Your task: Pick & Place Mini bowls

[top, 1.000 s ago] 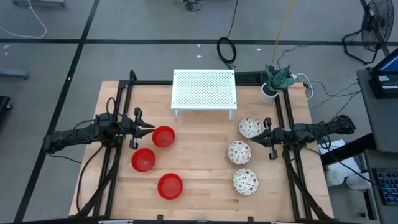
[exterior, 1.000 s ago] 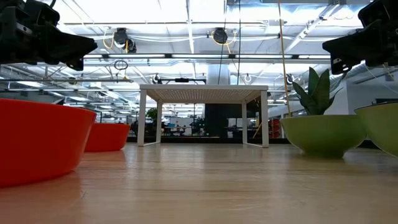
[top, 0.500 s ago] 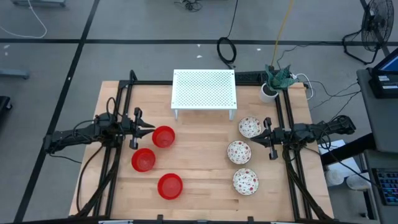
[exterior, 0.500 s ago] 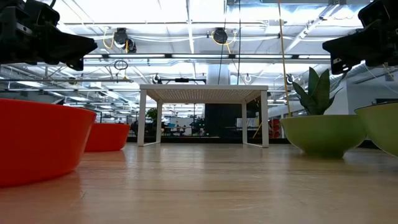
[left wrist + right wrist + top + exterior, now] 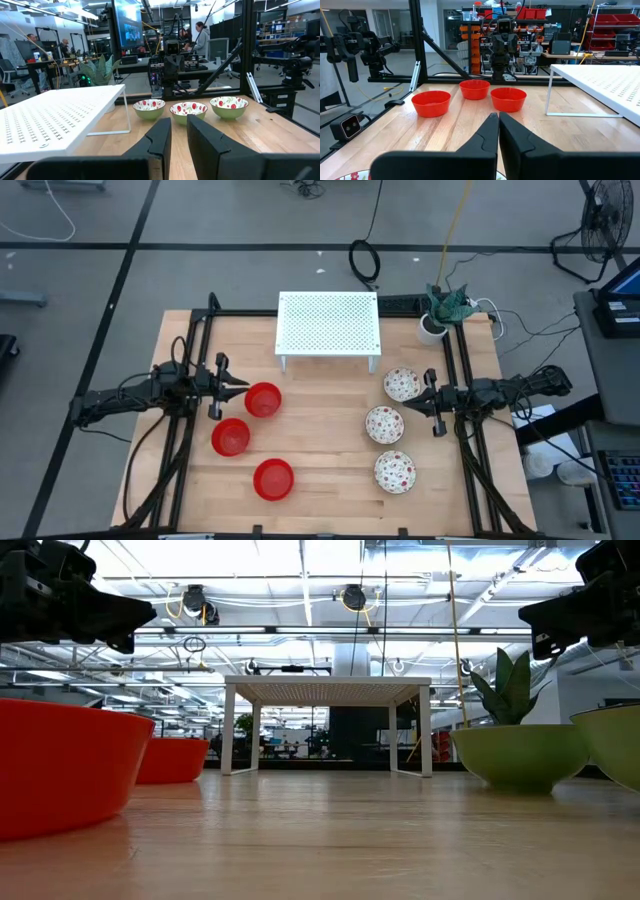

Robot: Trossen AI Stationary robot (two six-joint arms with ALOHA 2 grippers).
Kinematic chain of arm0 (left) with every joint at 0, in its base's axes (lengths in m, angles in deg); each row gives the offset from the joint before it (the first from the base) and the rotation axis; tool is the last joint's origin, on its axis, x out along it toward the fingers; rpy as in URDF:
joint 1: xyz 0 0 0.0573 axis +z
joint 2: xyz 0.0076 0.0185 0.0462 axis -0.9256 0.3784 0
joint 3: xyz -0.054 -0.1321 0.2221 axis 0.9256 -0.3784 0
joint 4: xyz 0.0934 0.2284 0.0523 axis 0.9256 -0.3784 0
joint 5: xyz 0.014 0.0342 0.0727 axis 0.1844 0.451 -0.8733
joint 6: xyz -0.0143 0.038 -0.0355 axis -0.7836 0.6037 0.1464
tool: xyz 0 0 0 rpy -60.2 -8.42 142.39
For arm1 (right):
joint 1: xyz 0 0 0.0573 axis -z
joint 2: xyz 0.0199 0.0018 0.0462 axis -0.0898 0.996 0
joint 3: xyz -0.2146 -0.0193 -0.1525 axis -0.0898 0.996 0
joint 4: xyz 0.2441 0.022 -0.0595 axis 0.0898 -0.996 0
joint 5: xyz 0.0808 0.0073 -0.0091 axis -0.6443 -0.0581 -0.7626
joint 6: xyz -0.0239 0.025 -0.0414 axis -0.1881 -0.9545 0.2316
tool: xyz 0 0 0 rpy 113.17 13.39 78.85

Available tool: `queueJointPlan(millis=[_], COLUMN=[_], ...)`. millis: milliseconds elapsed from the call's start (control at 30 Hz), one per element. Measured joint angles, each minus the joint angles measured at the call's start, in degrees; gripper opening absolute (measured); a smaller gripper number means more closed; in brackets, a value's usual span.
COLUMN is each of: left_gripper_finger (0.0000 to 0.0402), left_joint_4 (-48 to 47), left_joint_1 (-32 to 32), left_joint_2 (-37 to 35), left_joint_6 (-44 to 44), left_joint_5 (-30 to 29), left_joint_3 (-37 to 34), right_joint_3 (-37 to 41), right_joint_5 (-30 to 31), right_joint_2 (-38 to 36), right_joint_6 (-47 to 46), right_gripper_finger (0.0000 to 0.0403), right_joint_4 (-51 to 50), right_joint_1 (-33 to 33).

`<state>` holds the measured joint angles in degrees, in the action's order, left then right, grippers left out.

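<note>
My left end effector [image 5: 238, 386] hovers slightly spread, empty, just beside the nearest red mini bowl [image 5: 263, 399] – I should lower over its rim, then pinch. My right end effector [image 5: 413, 402], pressed together, waits beside the speckled mini bowls [image 5: 384, 423].

Both arms are hovering well above the table at opposite table sides, the left gripper [image 5: 236, 387] seemingly slightly parted, the right gripper [image 5: 409, 402] pressed closed.
</note>
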<state>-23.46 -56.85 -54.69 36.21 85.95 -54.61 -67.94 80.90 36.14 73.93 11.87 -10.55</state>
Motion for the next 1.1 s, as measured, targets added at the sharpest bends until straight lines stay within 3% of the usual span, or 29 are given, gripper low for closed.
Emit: queueJointPlan(millis=[433,567,700,800,933,1000,1100], left_gripper_finger=[0.0065,0.0065,0.0065,0.0065,0.0065,0.0065,0.0065], left_joint_4=[0.0,0.0,0.0,0.0,0.0,0.0,0.0], left_joint_1=[0.0,0.0,0.0,0.0,0.0,0.0,0.0], left_joint_2=[0.0,0.0,0.0,0.0,0.0,0.0,0.0], left_joint_6=[0.0,0.0,0.0,0.0,0.0,0.0,0.0], left_joint_5=[0.0,0.0,0.0,0.0,0.0,0.0,0.0], left_joint_3=[0.0,0.0,0.0,0.0,0.0,0.0,0.0], right_joint_3=[0.0,0.4,0.3,0.2,0.2,0.0,-4.2], right_joint_5=[0.0,-0.1,-4.7,-4.1,-1.5,4.0,12.1], right_joint_2=[0.0,0.3,0.4,0.4,0.6,0.9,3.3], right_joint_6=[0.0,2.7,-7.3,-10.2,-9.7,-10.3,-16.0], right_gripper_finger=[0.0,0.0,0.0,0.0,0.0,0.0001,0.001], right_joint_4=[0.1,5.8,15.1,18.7,23.1,25.5,14.8], right_joint_1=[0.0,0.0,-0.2,-0.1,-0.1,-0.1,-0.1])
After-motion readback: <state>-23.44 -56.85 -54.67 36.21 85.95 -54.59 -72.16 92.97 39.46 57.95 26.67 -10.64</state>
